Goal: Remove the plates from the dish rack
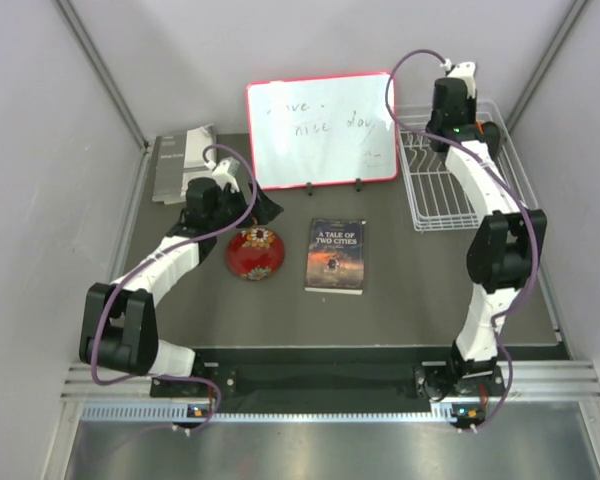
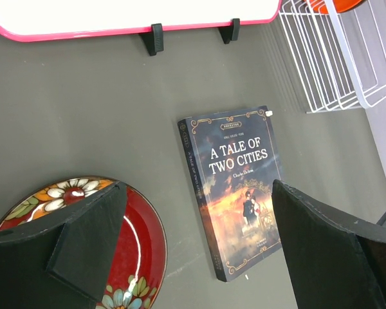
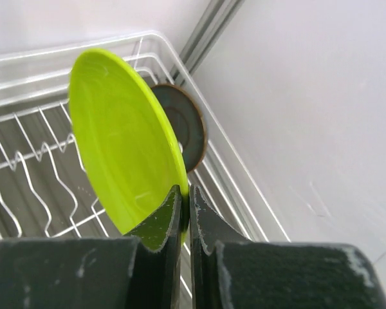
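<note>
Abt a quarter done: the red patterned plate (image 1: 255,252) lies flat on the tabletop (image 1: 400,310) under the left tool (image 2: 198,193), jaws wide w/ nothing between. Two to go in the dish rack (image 1: 442,205), far right. The lime green plate (image 3: 122,141) stands on edge, glossy, w/ the right tool (image 3: 185,212) pinched on its rim. A darker plate (image 3: 186,129) sits just behind; its orange front (image 2: 334,5) only partly shows.

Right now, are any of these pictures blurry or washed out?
Top external: the whiteboard glares white, its writing faint. Left wrist: the book title reads sharply; the left end effector's fingers are near-black slabs. Right wrist: the lime green plate is vivid, the wall behind it pale.
</note>
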`<state>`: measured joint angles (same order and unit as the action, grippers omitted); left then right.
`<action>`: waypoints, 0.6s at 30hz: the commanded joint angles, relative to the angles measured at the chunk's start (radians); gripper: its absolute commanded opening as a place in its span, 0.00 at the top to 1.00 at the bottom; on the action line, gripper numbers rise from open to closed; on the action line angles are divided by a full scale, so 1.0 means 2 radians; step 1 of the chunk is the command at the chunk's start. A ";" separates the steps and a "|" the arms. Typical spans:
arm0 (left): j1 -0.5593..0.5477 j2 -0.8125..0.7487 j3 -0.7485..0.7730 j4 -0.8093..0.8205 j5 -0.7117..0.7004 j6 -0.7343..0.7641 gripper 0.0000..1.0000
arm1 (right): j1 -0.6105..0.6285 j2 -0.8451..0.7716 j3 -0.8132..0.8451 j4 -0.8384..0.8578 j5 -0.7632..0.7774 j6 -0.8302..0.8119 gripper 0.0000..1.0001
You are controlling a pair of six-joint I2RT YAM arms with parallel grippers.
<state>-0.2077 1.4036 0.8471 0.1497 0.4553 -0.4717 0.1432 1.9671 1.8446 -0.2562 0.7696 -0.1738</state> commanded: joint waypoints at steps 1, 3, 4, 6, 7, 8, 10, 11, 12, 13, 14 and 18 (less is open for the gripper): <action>-0.002 0.005 0.012 0.019 0.010 -0.001 0.01 | 0.011 -0.078 -0.028 0.027 0.016 0.006 1.00; -0.001 0.008 0.013 0.027 0.020 -0.005 0.01 | 0.016 -0.097 -0.042 0.012 0.009 0.012 1.00; -0.001 0.012 0.014 0.034 0.033 -0.010 0.01 | 0.017 -0.117 -0.048 -0.002 -0.001 0.028 1.00; -0.001 0.016 0.016 0.046 0.048 -0.023 0.01 | 0.017 -0.143 -0.062 -0.036 -0.060 0.053 1.00; -0.001 0.019 0.014 0.069 0.067 -0.029 0.01 | 0.017 -0.172 -0.083 -0.045 -0.082 0.077 1.00; -0.002 0.021 0.013 0.080 0.073 -0.035 0.01 | 0.017 -0.186 -0.094 -0.052 -0.105 0.084 1.00; -0.002 0.026 0.011 0.110 0.091 -0.053 0.01 | 0.017 -0.227 -0.131 -0.062 -0.179 0.136 1.00; -0.003 0.028 0.012 0.117 0.097 -0.059 0.01 | 0.017 -0.240 -0.144 -0.064 -0.204 0.147 1.00; -0.002 0.030 0.013 0.126 0.104 -0.074 0.01 | 0.017 -0.252 -0.168 -0.064 -0.249 0.172 1.00; -0.002 0.035 0.014 0.134 0.110 -0.081 0.01 | 0.018 -0.271 -0.180 -0.062 -0.270 0.182 1.00; -0.002 0.038 0.015 0.149 0.122 -0.088 0.01 | 0.017 -0.279 -0.190 -0.062 -0.292 0.191 1.00; -0.007 0.050 0.006 0.199 0.137 -0.131 0.01 | 0.020 -0.315 -0.251 -0.035 -0.404 0.237 1.00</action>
<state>-0.2111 1.4864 0.8474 0.3622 0.6525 -0.6342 0.1680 1.4055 1.4178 -0.3817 0.2600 0.1566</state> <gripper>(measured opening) 0.987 0.026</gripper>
